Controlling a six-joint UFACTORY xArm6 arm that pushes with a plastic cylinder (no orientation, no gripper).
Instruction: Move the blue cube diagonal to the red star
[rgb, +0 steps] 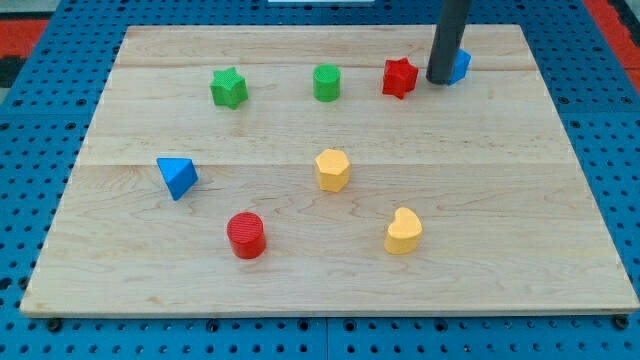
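wooden board (330, 210) — my tip (438, 80) touches the half-hidden blue cube (461, 64), orientation unclear, right of red star (399, 77).

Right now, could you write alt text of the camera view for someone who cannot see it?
My tip rests between the red star and the mostly hidden blue cube near the wooden board's top right. Spread elsewhere are a green star, green cylinder, blue triangular block, red cylinder, yellow hexagon and yellow heart.
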